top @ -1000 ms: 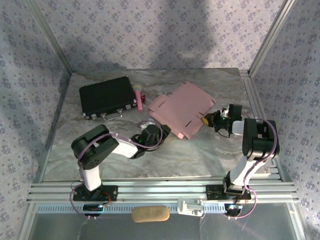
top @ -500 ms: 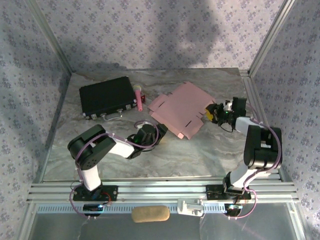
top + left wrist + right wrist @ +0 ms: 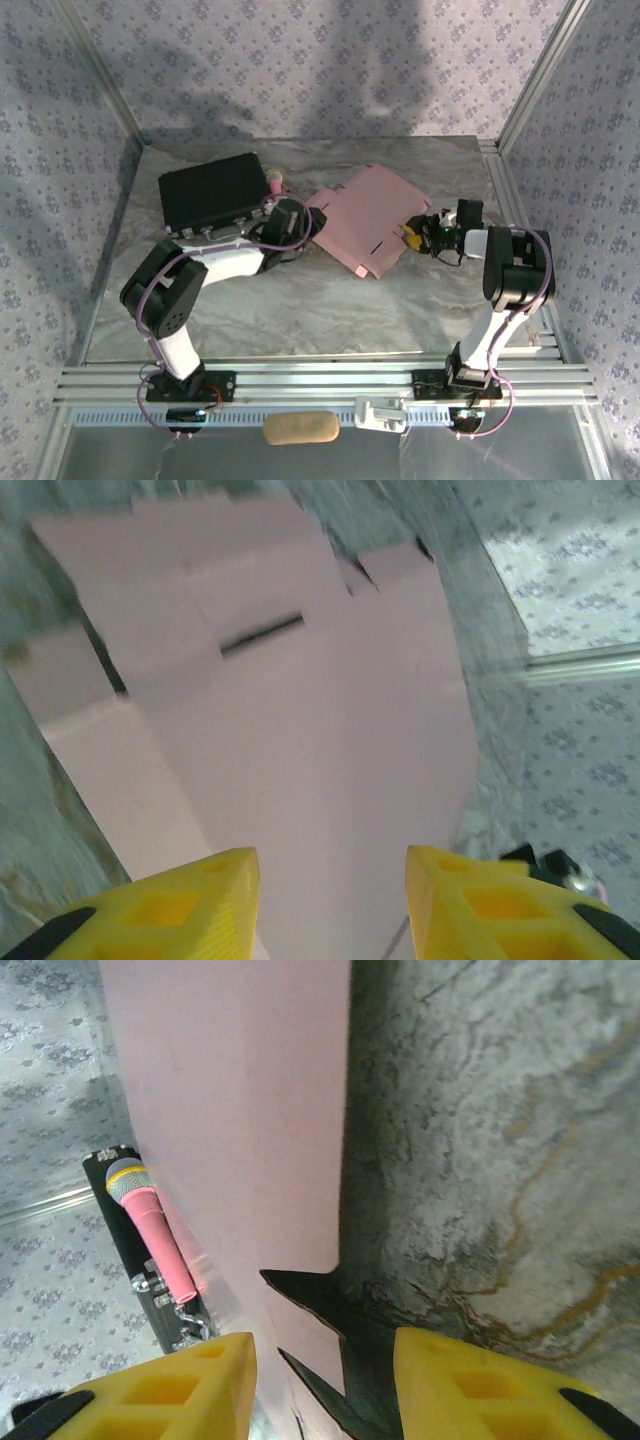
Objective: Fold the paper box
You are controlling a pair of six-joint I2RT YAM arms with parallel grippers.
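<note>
The paper box (image 3: 365, 220) lies unfolded as a flat pale pink sheet with slots and tabs in the middle of the table. My left gripper (image 3: 301, 222) is at its left edge, beside the black case. In the left wrist view the yellow fingers (image 3: 200, 895) stand apart over the paper box (image 3: 300, 720), and the left gripper (image 3: 332, 880) is open. My right gripper (image 3: 414, 236) is at the sheet's right edge. In the right wrist view the right gripper (image 3: 325, 1365) is open, with a notched tab of the paper box (image 3: 235, 1110) reaching between its fingers.
A black case (image 3: 213, 193) sits at the back left with a pink microphone (image 3: 155, 1235) beside it. Metal frame rails (image 3: 320, 385) run along the near edge, with a tan pad (image 3: 300, 428) below them. Patterned walls close in the table.
My left arm swung from the sheet's near-left corner up to its left edge by the black case. My right gripper went from shut to open at the right edge.
</note>
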